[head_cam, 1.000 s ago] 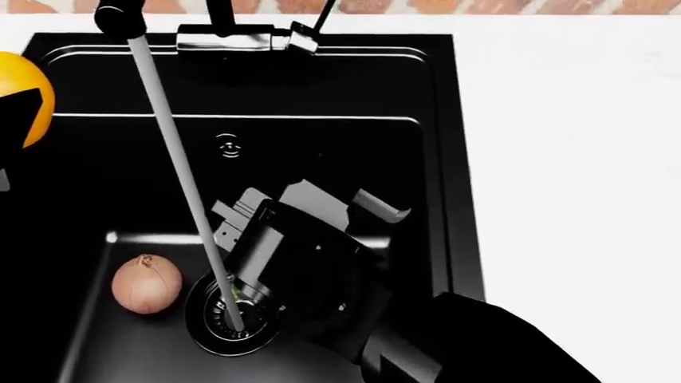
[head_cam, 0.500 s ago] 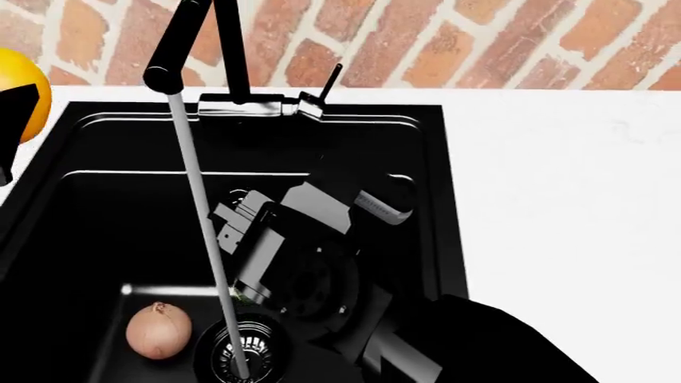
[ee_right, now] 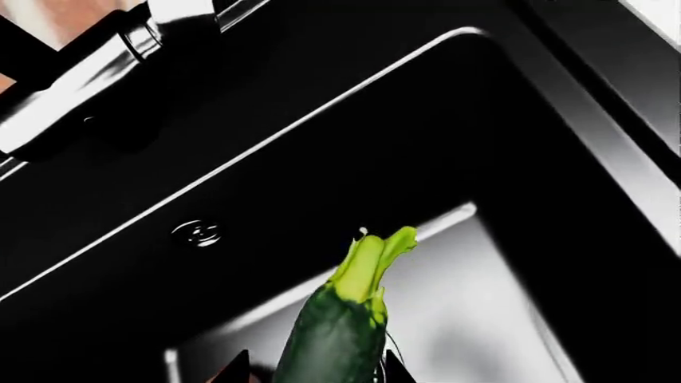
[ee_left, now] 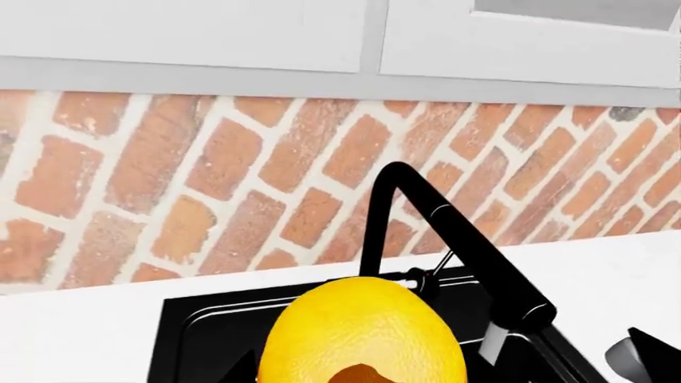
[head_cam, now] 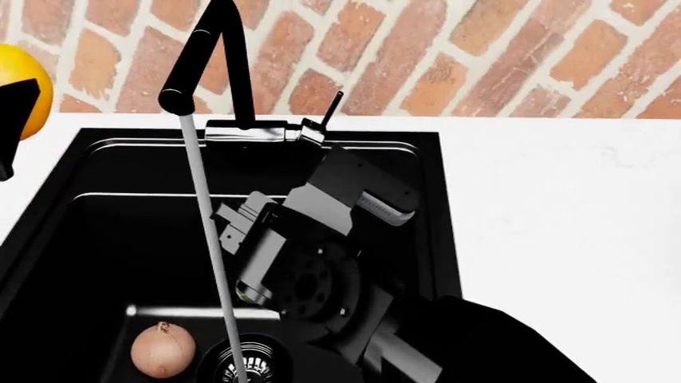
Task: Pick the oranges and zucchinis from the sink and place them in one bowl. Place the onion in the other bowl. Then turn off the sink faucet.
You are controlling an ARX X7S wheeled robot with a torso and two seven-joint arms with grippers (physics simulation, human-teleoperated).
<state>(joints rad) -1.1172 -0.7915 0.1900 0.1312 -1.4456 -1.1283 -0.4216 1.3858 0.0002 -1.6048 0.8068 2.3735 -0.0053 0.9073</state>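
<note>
Faucet [head_cam: 207, 64] and its water stream [head_cam: 213, 247] bar the sink [head_cam: 96, 239] left of the right arm [head_cam: 319, 279].

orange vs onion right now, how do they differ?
The round yellow-orange fruit is gripped in the left gripper, raised beside the black sink. The pale pinkish-tan onion lies free on the basin floor beside the ribbed drain. The orange is vivid yellow, the onion dull tan. Both are round.

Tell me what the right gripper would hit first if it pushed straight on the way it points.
Probably the sink back wall, near the small round overflow fitting. The zucchini in the right gripper leads, so its stem tip would touch first. Depth is hard to judge.
</note>
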